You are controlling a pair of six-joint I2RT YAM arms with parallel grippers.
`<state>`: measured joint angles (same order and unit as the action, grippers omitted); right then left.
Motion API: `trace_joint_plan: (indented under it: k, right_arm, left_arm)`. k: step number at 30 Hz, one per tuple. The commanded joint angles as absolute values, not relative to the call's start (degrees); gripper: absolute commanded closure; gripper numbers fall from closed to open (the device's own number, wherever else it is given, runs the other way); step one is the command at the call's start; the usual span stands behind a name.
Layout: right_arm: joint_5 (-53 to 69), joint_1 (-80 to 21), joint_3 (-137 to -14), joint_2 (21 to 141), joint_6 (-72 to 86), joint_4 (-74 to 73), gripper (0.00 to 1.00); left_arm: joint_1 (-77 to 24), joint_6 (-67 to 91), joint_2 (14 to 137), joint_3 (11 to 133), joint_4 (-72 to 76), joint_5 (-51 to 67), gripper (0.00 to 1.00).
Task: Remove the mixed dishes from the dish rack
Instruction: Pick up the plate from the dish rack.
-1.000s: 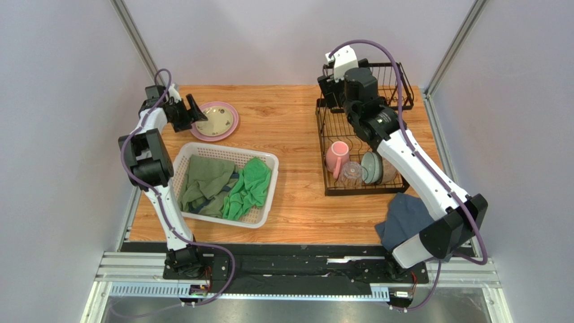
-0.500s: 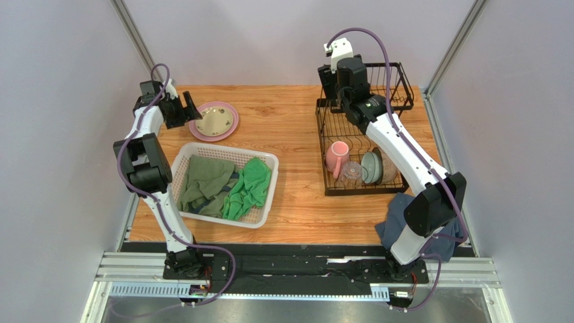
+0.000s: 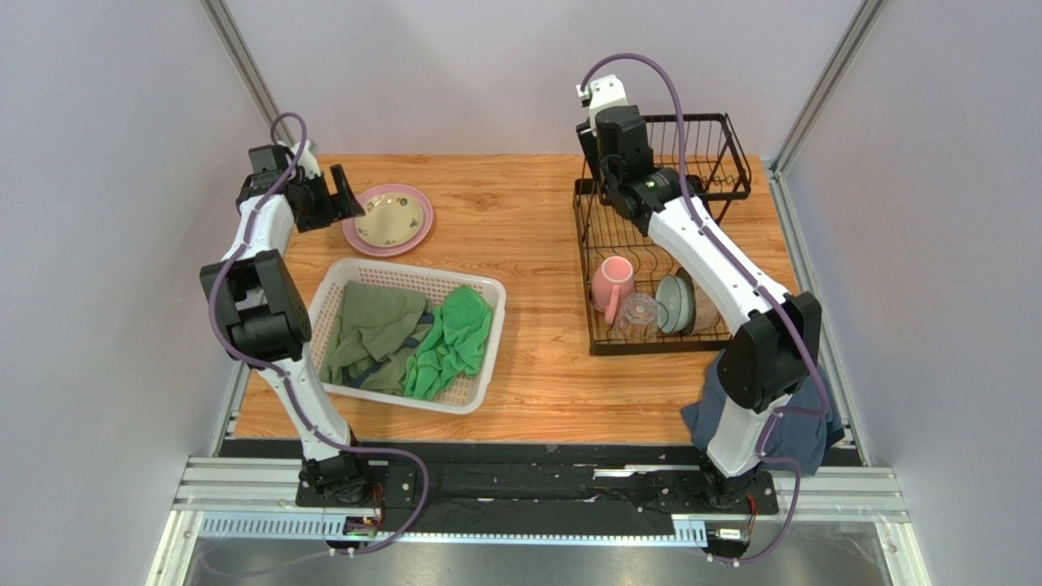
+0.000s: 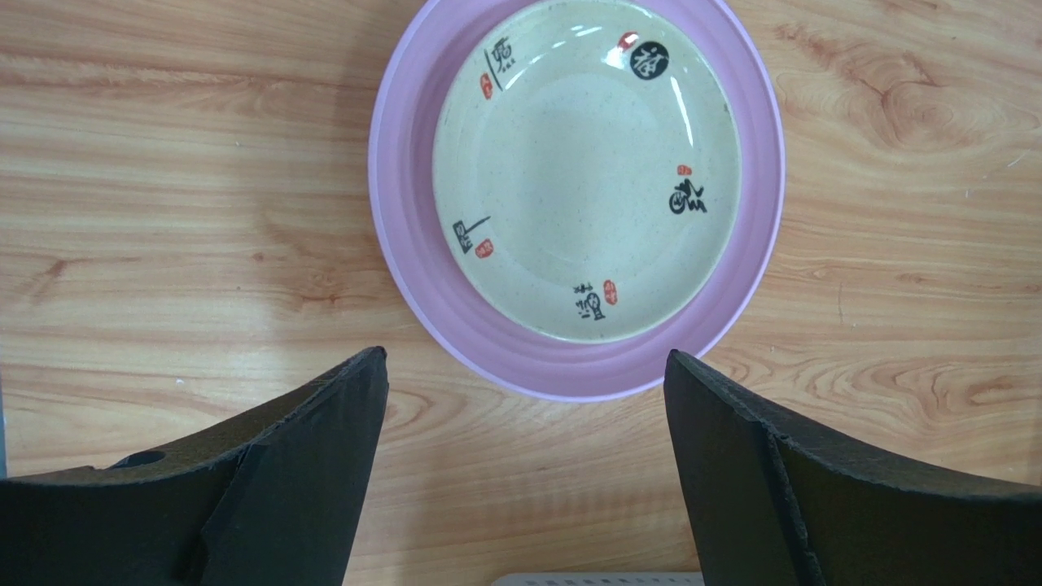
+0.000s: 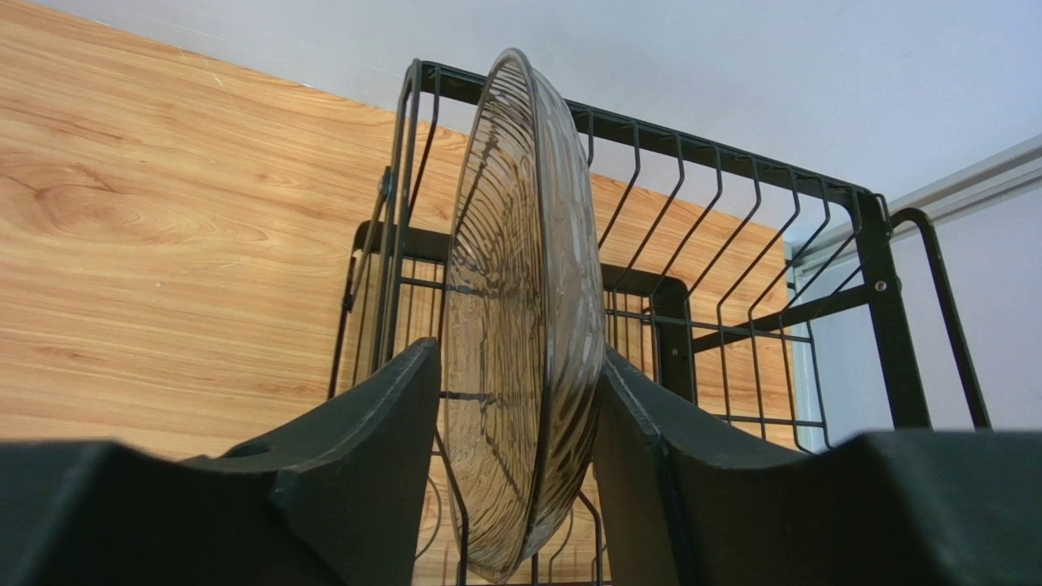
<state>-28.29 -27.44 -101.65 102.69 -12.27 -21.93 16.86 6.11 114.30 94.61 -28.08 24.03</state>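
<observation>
The ribbed glass plate (image 5: 520, 220) stands on edge in the dish rack (image 5: 883, 293), between the right tool's (image 5: 514, 354) fingers; whether they pinch it I cannot tell. It looks stiff, slick and breakable, so it likely wants a firm hold at the rim and a straight lift. The left tool (image 4: 520, 366) is released.

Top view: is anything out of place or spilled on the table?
A dark blue cloth lies crumpled at the table's near right corner, beneath the right arm, apart from the basket holding the other cloths. Nothing looks spilled.
</observation>
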Motion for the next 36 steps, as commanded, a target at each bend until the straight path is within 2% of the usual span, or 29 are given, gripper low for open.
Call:
trace_joint_plan:
  k: [1, 2, 3, 6, 11, 29, 32, 36]
  right_arm:
    - [-32.3, -27.2, -104.3, 102.9, -13.8, -18.2, 0.56]
    - [-32.8, -27.2, -104.3, 103.0, -13.9, -18.0, 0.60]
    - [-33.3, -27.2, -104.4, 102.9, -14.4, -17.7, 0.69]
    - [-34.2, -27.1, -104.5, 102.7, -14.7, -17.5, 0.78]
    - [-35.2, -27.2, -105.6, 102.0, -14.6, -17.8, 0.85]
    - [-37.7, -27.2, -109.8, 95.7, -15.6, -19.8, 0.98]
    - [-35.0, -27.2, -109.3, 93.6, -15.6, -20.6, 1.00]
    - [-28.3, -27.2, -106.0, 87.8, -15.5, -21.3, 1.00]
  left_arm:
    - [17.1, 4.4, 109.6, 93.3, -26.9, 24.3, 0.09]
    - [17.2, 4.1, 109.4, 93.2, -26.7, 24.3, 0.09]
    - [17.1, 4.0, 109.1, 92.8, -26.7, 24.3, 0.09]
    - [17.1, 3.8, 108.5, 92.3, -26.5, 24.4, 0.09]
    - [17.2, 3.6, 107.8, 91.7, -26.3, 24.3, 0.09]
    - [17.1, 0.5, 98.7, 87.6, -22.9, 24.2, 0.09]
    - [17.1, 0.1, 95.6, 86.2, -21.1, 29.8, 0.09]
    - [16.8, -3.2, 92.2, 85.1, -19.8, 46.9, 0.10]
